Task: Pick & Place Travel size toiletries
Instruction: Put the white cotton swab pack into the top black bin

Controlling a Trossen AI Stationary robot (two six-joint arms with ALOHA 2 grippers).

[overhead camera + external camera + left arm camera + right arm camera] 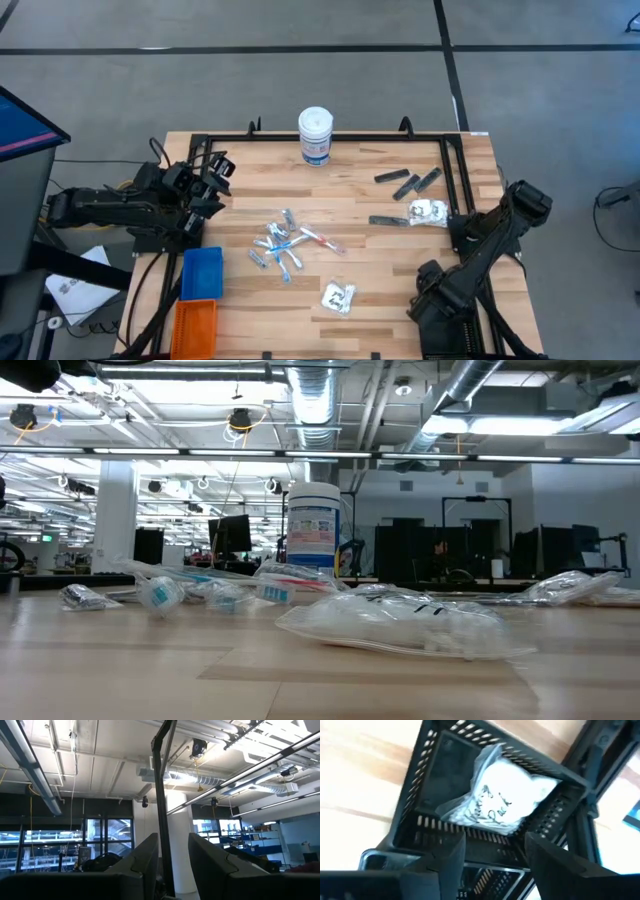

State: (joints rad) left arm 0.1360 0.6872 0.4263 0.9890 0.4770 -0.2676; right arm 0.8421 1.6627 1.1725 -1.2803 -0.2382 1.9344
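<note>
Wooden slat tabletop (380, 290) fills the high view, ringed by a black frame and set on a grey floor. At the table's left edge, the left arm waits folded, its gripper (215, 180) beside the frame; in the left wrist view its two dark fingers (145, 862) stand parallel with a narrow gap, gripping nothing, aimed at the ceiling. At the near right corner, the right gripper (495, 855) hangs over a black slotted bin (427, 775); its fingers are spread apart and released, touching nothing, and a clear packet with white contents (495, 795) lies inside the bin directly beyond them. The high view partly hides this bin under the right arm. A tall white canister (315, 135) stands at the far edge. A blue bin (202, 272) and an orange bin (195, 325) sit at the near left. Mid-table lies a cluster of small tubes and sticks (285, 245), another packet (338, 297) nearer the front, a further packet (428, 211) at right, and slim black pieces (408, 182) beyond it.
</note>
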